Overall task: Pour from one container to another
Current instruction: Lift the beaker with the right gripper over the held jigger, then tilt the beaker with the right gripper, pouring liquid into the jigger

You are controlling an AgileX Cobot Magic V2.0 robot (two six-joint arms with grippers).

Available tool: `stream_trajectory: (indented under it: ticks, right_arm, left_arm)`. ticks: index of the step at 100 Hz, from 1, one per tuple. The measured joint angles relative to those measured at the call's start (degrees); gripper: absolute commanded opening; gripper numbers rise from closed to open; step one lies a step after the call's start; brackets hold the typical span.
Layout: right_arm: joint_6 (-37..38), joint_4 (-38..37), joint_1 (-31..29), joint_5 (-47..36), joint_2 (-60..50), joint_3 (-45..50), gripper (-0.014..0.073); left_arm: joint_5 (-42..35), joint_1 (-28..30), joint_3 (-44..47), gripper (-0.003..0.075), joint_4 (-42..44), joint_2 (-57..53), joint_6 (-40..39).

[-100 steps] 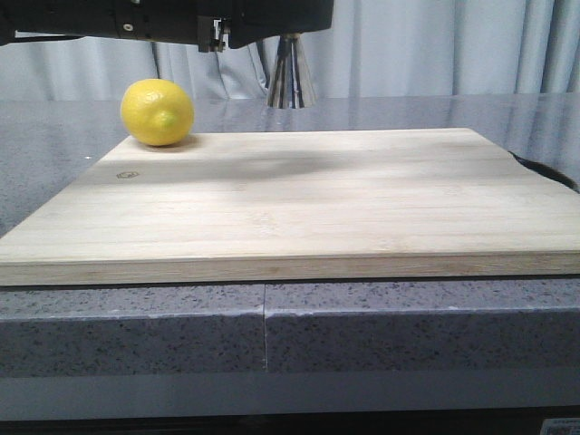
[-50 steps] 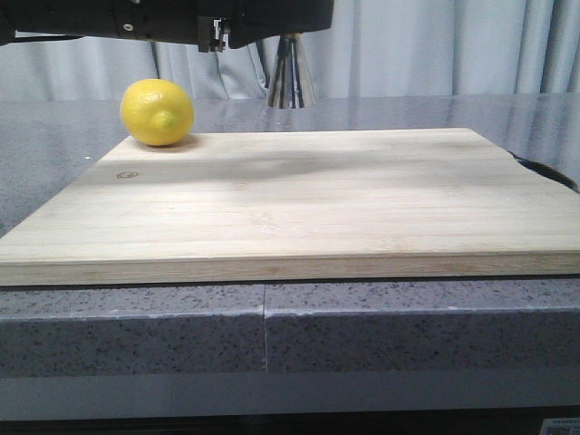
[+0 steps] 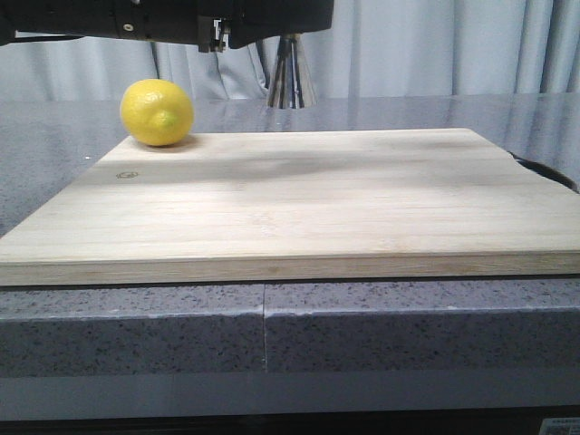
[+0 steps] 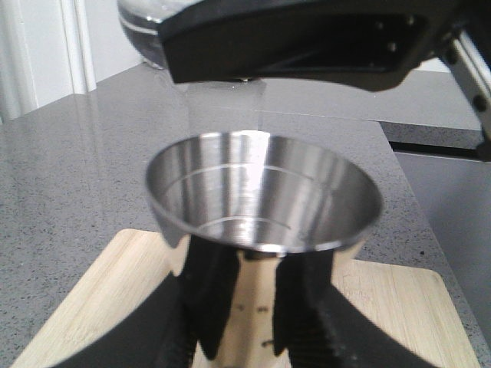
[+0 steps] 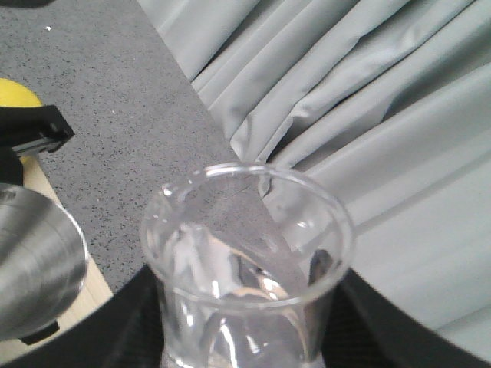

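Aloft, the jigger (image 4: 263, 201) is clasped upright by the left gripper (image 4: 253, 322) above the board (image 3: 299, 199); the beaker (image 5: 247, 261) is gripped, tilted, by the right gripper (image 5: 238, 349) just beside its rim.

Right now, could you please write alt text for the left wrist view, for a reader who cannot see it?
A shiny steel jigger, clamped between the left gripper's black fingers, shows its open, empty-looking cup. The glass beaker hangs above it beside the other black arm, over a wooden board on grey countertop.

jigger (image 4: 263, 201): steel, upright, mouth open | beaker (image 5: 247, 253): clear glass, tilted
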Motion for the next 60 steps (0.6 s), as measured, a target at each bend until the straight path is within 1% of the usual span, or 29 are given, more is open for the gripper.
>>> stream_trajectory:
  ticks: [25, 60]
  right_arm:
    - [0.0, -1.7, 2.1, 2.9, 0.0, 0.0, 0.0315]
    - [0.0, -2.1, 2.2, 6.1, -0.4, 0.0, 0.0315]
  left_arm:
    - [0.0, 0.0, 0.0, 0.0216, 0.0, 0.0, 0.0]
    - [0.0, 0.0, 0.0, 0.0216, 0.0, 0.0, 0.0]
